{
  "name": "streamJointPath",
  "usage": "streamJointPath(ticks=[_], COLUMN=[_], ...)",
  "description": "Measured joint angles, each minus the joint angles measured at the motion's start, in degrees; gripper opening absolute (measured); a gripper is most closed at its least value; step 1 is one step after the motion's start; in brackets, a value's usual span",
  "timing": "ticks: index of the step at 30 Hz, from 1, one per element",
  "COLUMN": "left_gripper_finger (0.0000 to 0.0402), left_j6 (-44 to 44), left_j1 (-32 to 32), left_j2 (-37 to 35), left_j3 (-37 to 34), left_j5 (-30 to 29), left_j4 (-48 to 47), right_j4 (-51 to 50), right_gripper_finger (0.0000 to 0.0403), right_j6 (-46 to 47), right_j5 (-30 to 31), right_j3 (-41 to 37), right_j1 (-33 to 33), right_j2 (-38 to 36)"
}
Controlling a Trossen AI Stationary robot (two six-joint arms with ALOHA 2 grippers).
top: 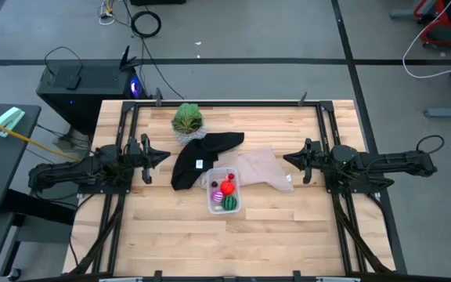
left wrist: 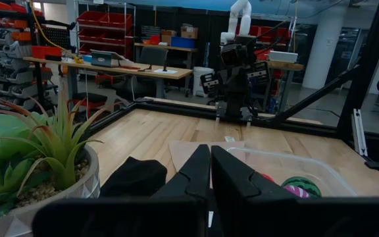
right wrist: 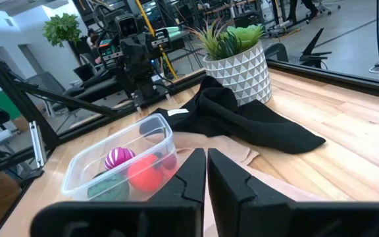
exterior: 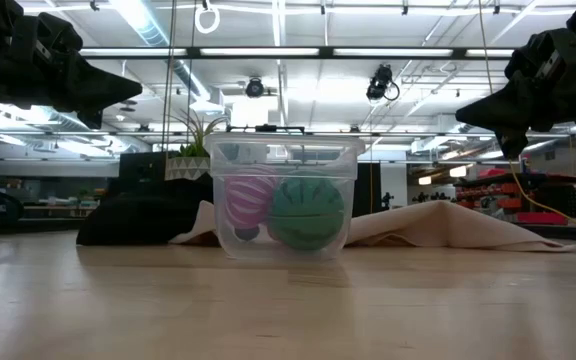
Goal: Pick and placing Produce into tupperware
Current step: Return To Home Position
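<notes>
Now fruit packed, arms idle.
Produce point(top: 227, 188) lies inside the tupperware point(top: 208, 200) in the middle of the tabletop point(top: 288, 235); left pincer point(top: 163, 154) and right pincer point(top: 290, 159), each pressed together, empty, hang near the side edges, likely because nothing's left to pick.

Clear glossy plastic tupperware point(top: 225, 191) on matt wooden table point(top: 288, 235).

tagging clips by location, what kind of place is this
Most likely a robotics lab or workshop, not a home. Shelves of red parts bins and a white robot arm stand beyond the framed wooden table, and a computer tower sits on the floor beside it.
</notes>
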Motion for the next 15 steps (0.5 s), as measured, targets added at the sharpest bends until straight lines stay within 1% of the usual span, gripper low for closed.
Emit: streamJointPath(ticks=[10,15], left_gripper_finger=[0.0031,0.0028], left_j6=[0.0,0.0], left_j1=[0.0,0.0], left_j2=[0.0,0.0], left_j3=[0.0,0.0], left_j5=[0.0,0.0], left_j4=[0.0,0.0], right_j4=[0.0,0.0], right_gripper_finger=[0.0023,0.0023], right_j6=[0.0,0.0], right_j5=[0.0,0.0], right_j3=[0.0,0.0], right_j1=[0.0,0.0], right_j2=[0.0,0.0])
